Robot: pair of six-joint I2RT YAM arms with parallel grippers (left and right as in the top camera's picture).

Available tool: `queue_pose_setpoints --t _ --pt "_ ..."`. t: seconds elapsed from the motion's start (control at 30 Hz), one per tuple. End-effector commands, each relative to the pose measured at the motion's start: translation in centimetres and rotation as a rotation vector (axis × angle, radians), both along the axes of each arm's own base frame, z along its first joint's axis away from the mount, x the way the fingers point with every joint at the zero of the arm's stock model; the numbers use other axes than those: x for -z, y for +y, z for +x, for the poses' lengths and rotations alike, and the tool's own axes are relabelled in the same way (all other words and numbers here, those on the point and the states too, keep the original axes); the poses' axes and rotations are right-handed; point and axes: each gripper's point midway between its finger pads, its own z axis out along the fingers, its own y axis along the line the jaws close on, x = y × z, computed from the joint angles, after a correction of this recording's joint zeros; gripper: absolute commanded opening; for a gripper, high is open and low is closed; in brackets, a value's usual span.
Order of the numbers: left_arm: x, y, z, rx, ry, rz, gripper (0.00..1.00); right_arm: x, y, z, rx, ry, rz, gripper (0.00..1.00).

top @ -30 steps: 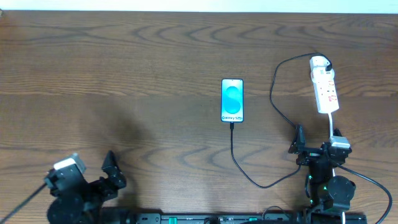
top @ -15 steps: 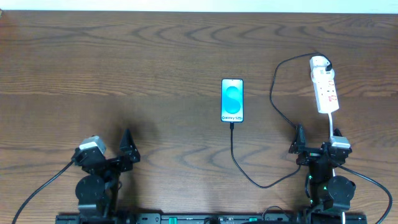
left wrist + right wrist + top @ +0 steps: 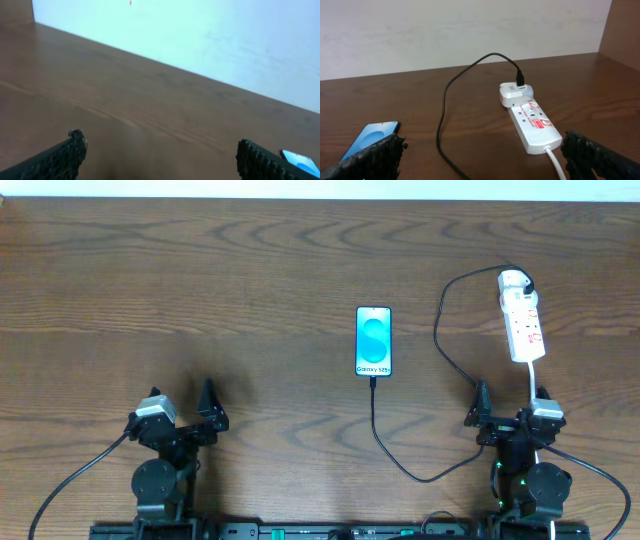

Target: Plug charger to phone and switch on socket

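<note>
Two grippers, both showing jaws spread wide and gripping nothing. The left gripper (image 3: 180, 395) is sitting at the near-left of the worktop (image 3: 250, 280). The right gripper (image 3: 510, 402) is sitting near-right, just short of the socket's cord end.

The phone (image 3: 373, 341) is lying face up mid-worktop, screen glowing cyan. The charger (image 3: 374, 410) is running from the phone's near edge, looping toward the near side, climbing past the right gripper and arcing into the white plug (image 3: 514, 280) at the far end of the socket (image 3: 524, 325). The connector tip (image 3: 373, 383) is looking seated in the phone, but I'm not confirming that from overhead. Switch state isn't readable either.

Handling, judging by looks:
- The cable is thin, limp and light, so it's likely flopping if taken mid-length. Better taking hold right behind the tip, on the stiff connector body.
- The phone is slim and smooth, probably sliding under a push, so bracing its far edge is making sense.
- The socket is light plastic. Its switch is needing a straight downward fingertip press, or the strip may be skidding.

Versus a second ago, the left arm is sitting further right and further onto the worktop, having swung in from the near-left corner. The right arm, phone, charger and socket aren't shifting.
</note>
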Motion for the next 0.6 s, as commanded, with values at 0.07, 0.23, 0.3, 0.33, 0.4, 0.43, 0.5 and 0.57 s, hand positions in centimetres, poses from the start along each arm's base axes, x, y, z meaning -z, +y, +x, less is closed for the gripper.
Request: queue_pose_setpoints --t 0.07,0.23,0.3,0.33,0.4,0.43,0.5,0.57 --pt "-0.2 0.5 0.2 -0.026 -0.038 0.037 0.98 0.0 0.2 0.0 -0.005 -0.002 0.009 0.99" --pt "0.7 0.9 0.1 -0.045 -0.002 0.055 0.98 0.0 0.2 0.0 -0.005 -0.002 0.009 0.99" --pt "1.5 0.9 0.0 -0.044 0.033 0.055 0.98 0.0 0.2 0.0 -0.005 -0.002 0.009 0.99" --pt "1.9 0.9 -0.1 -0.041 0.048 0.055 0.98 0.0 0.2 0.0 -0.005 -0.002 0.009 0.99" --pt "1.9 0.8 0.0 -0.036 0.046 0.058 0.98 0.0 0.2 0.0 -0.005 -0.002 0.009 0.99" --pt "1.8 0.8 0.0 -0.036 0.046 0.058 0.98 0.0 0.2 0.0 -0.005 -0.002 0.009 0.99" --pt "1.8 0.8 0.0 -0.035 0.046 0.061 0.98 0.0 0.2 0.0 -0.005 -0.002 0.009 0.99" --pt "1.9 0.5 0.0 -0.015 0.049 0.086 0.98 0.0 0.2 0.0 -0.005 -0.002 0.009 0.99"
